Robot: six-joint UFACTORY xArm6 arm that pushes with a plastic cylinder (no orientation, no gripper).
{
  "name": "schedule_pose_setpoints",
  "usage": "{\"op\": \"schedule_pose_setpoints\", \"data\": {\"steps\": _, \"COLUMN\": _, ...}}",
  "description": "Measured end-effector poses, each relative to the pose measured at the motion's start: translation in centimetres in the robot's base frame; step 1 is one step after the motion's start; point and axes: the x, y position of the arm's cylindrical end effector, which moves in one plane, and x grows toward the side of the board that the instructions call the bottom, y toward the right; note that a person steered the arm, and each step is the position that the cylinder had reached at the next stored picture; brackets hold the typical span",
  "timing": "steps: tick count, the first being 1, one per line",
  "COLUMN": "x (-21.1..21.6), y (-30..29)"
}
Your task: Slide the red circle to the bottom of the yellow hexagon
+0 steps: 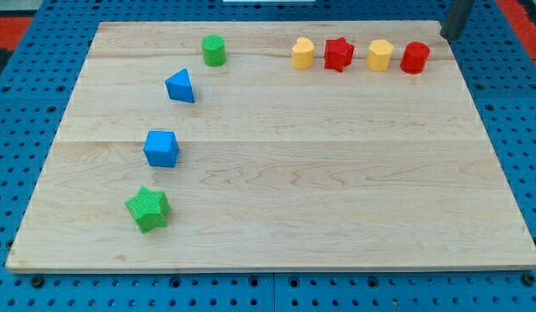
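Observation:
The red circle [415, 57] stands at the view's top right, last in a row of blocks. The yellow hexagon [380, 55] stands just to its left, a small gap between them. My rod comes in at the top right corner, and my tip [445, 36] is up and to the right of the red circle, apart from it, near the board's top edge.
A red star [338, 54] and a yellow heart [303, 53] stand left of the hexagon in the same row. A green cylinder [214, 49], a blue triangle [180, 86], a blue cube [161, 148] and a green star [148, 209] run down the left side of the wooden board [277, 173].

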Motion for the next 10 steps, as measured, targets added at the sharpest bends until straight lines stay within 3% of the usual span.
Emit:
{"op": "schedule_pose_setpoints", "data": {"steps": 2, "x": 1.4, "y": -1.8}}
{"op": "schedule_pose_setpoints", "data": {"steps": 3, "x": 1.4, "y": -5.7}}
{"op": "schedule_pose_setpoints", "data": {"steps": 10, "x": 1.4, "y": -4.4}}
